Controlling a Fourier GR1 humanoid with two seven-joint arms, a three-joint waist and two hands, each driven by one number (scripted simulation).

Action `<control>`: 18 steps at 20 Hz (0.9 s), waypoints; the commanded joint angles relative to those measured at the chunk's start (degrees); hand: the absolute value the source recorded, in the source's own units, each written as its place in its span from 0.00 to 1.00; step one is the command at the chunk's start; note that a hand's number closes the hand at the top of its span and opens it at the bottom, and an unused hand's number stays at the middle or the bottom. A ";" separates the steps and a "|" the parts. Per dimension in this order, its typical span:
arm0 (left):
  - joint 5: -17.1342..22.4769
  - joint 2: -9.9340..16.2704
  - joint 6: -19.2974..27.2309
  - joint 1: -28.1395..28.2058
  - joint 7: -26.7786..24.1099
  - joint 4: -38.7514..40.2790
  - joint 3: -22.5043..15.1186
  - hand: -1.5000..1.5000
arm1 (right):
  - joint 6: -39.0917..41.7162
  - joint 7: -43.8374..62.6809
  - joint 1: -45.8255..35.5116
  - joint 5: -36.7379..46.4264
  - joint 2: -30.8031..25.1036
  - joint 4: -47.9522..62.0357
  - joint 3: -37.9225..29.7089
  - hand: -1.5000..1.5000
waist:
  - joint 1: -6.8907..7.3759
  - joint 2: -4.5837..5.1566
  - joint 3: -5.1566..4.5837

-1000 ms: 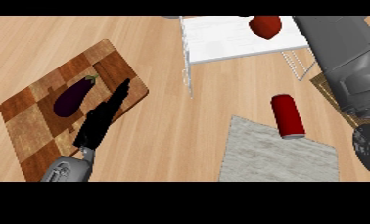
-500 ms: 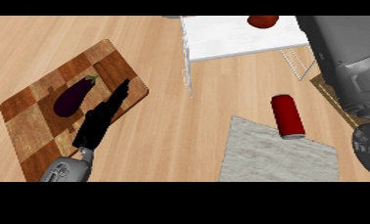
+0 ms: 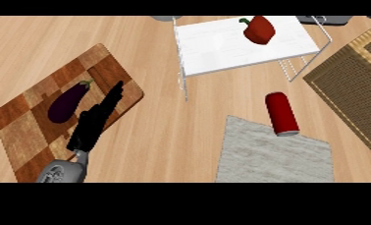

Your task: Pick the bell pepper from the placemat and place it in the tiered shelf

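1. Head view looks steeply down at a wooden counter (image 3: 159,135).
2. At the left lies a checkered cutting board (image 3: 29,130), and a dark purple eggplant (image 3: 66,102) rests on it.
3. Just beside the eggplant, the left hand (image 3: 95,123) lies over the board with its black fingers straight, pointing up and to the right. It has nothing in its grasp.
4. At the top stands the tiered shelf (image 3: 217,52), with a white top surface and thin metal legs.
5. On the white surface, near its far right corner, sits the red bell pepper (image 3: 258,30) with its green stem.
6. A grey placemat (image 3: 275,162) lies at the lower right of the counter.
7. A red can (image 3: 281,113) lies on its side, its lower end on the upper edge of the placemat.
8. At the right edge shows a brown woven basket (image 3: 348,84).
9. No right hand appears in this view.
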 commanded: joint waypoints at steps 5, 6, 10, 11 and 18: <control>0.83 0.00 0.00 0.59 0.19 0.67 1.49 0.50 | 9.38 -1.04 0.03 0.19 -13.88 2.79 -0.45 0.00 | -1.56 -0.37 0.08; 1.42 1.26 -1.52 2.98 -1.05 0.36 1.76 0.50 | 11.28 -2.93 1.06 0.19 -14.75 2.55 -0.09 0.00 | -2.16 -0.93 0.06; 0.71 1.24 -0.95 2.98 -0.90 0.79 2.06 0.50 | 15.46 -4.62 0.83 0.42 -16.56 3.58 0.68 0.00 | -2.18 -1.03 0.04; -0.44 0.18 0.31 5.46 -2.56 -0.18 0.77 0.50 | 17.15 -5.60 1.63 -0.26 -18.60 4.07 -0.15 0.00 | -1.61 -0.84 0.08; 0.98 1.47 -2.27 3.72 -1.80 -0.08 2.15 0.50 | 24.46 -10.46 3.50 -0.58 -20.94 5.16 0.45 0.00 | -1.96 -0.95 0.09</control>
